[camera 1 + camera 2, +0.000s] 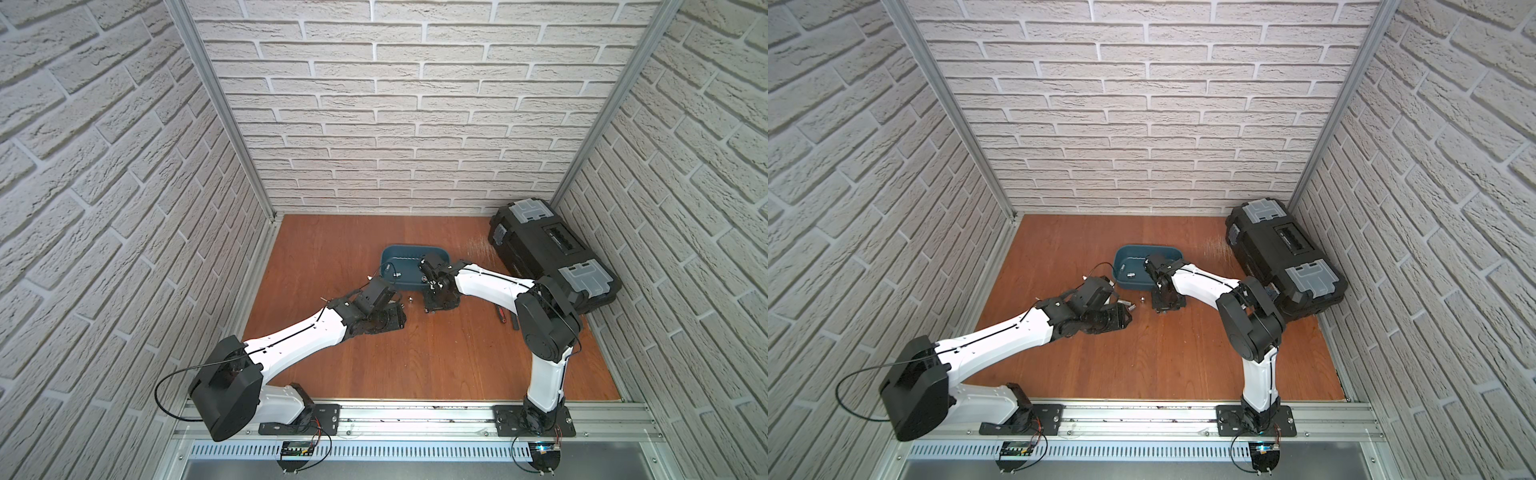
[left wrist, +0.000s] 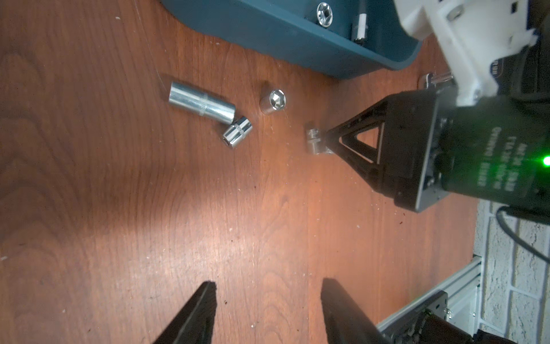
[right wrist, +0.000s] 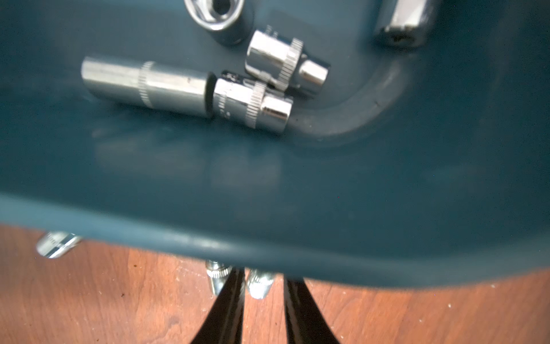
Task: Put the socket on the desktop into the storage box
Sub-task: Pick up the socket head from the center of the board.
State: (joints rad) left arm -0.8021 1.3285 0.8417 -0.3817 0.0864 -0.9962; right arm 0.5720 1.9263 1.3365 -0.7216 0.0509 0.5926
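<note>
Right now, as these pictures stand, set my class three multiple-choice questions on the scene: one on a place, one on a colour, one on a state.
1. Where does the black toolbox stand?
A. In the far right corner of the desktop
B. At the near left edge
C. In the middle

2. What colour is the storage box?
A. Red
B. Teal-blue
C. White

3. How is the left gripper?
A. Shut tight
B. Open, with nothing between its fingers
C. Out of every view

Answers:
1 A: both top views show it close to the back and right walls.
2 B: its walls are teal-blue in every view.
3 B: the left wrist view shows the two fingers apart, with only bare wood between them.
</note>
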